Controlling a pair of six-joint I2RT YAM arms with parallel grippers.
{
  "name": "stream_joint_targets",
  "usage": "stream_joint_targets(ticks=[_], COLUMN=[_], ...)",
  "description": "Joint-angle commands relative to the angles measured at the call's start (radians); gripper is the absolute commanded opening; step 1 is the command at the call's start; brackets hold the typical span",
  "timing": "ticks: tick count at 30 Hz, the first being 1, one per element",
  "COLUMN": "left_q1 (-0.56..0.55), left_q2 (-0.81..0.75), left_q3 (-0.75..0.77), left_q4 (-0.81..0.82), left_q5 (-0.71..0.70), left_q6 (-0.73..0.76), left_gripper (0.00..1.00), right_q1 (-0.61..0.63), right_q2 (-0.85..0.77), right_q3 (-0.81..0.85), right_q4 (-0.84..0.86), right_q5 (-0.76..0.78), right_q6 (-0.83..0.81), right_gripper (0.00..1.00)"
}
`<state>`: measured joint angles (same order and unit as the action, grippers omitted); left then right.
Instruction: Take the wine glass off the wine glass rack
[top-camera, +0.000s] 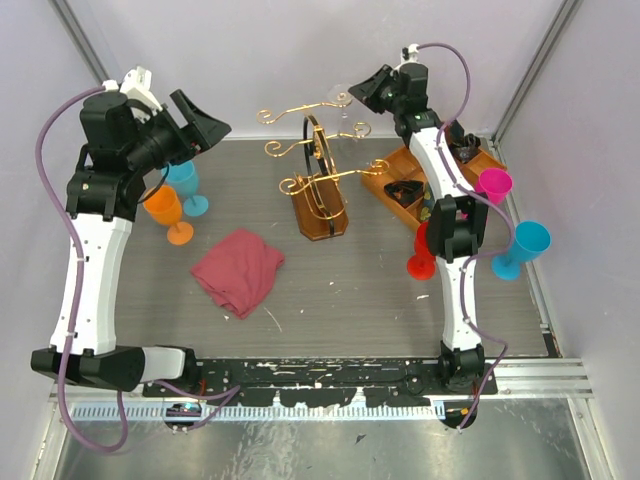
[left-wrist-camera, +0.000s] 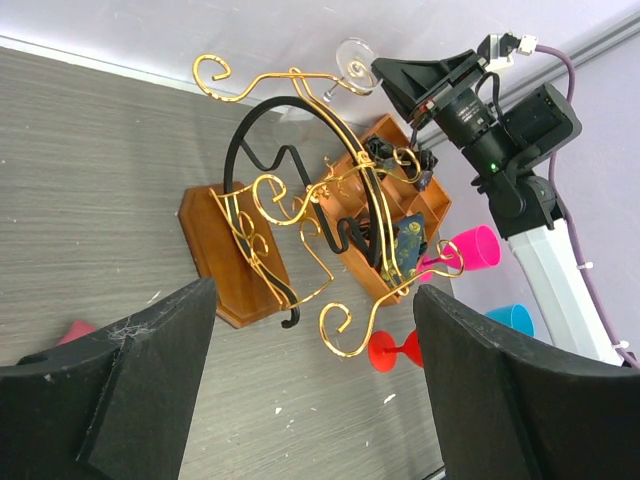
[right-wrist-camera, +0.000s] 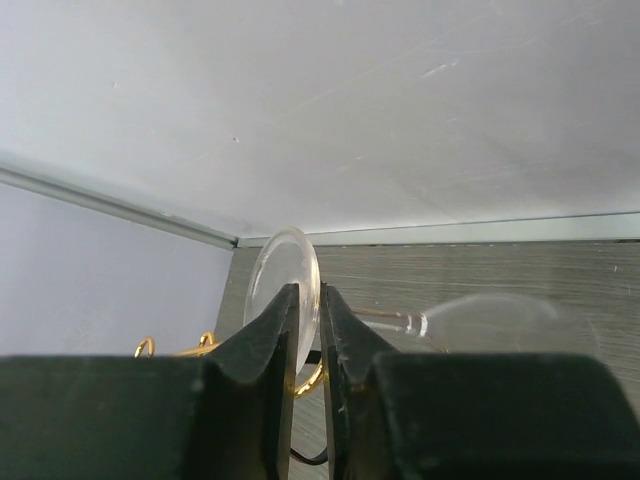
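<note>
Nearest to us on the table lies a crumpled dark red cloth, left of the middle. To the right, beside our right arm, a red cup and a blue cup stand apart from each other, with a pink cup a little further back. On the left, an orange goblet and a blue goblet stand close together under our left arm.

Past the cloth, the wine glass rack stands upright on its brown wooden base near the middle of the table, its gold wire arms curling outward around a dark hoop. A compartmented wooden tray sits just to its right.

Our left gripper hangs in the air to the left of the rack, facing it. Its fingers are spread wide and grasp nothing.

Furthest back, our right gripper reaches up to the rack's upper right arm. Its fingers are pinched on the round foot of the wine glass, one on each face of the disc. The clear glass hangs upside down from that gold wire arm, with stem and bowl stretching away to the right in our right wrist view. It is still on the rack.
</note>
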<state>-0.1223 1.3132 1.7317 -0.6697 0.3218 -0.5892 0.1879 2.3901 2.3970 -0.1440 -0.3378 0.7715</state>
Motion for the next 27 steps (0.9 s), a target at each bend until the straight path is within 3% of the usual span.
stream_joint_targets(ticks=[1,4,5,6,8,27], left_q1=[0.000,0.000,0.000,0.000,0.000,0.000], left_q2=[-0.026,-0.030,-0.032,-0.034,-0.035,-0.081], left_q3=[0.009,0.007,0.005,0.003,0.002,-0.033], left_q4=[-0.016,-0.018,-0.018,-0.018,-0.019,0.005], left_q5=[-0.004,-0.004,-0.004,-0.004,-0.006,-0.016], left_q6=[0.023,0.020,0.020,0.020,0.021,-0.002], left_gripper=[0.87,0.87,0.87,0.87,0.87,0.87], right_q1=[-0.013,-0.018,-0.019,-0.020,-0.025,-0.068], right_q2=[-0.002,0.006,0.009,0.013,0.013,-0.239], right_q3=[0.033,0.038,0.039,0.042,0.038,-0.272], right_q4=[0.081,0.087,0.094,0.105,0.129,0.234], right_q5=[-0.057,-0.068,-0.073,-0.080,-0.093,-0.111], right_q6=[0.042,0.053,0.058,0.066,0.087,0.104], right_gripper=[0.19,0.19,0.16,0.06,0.01,0.01])
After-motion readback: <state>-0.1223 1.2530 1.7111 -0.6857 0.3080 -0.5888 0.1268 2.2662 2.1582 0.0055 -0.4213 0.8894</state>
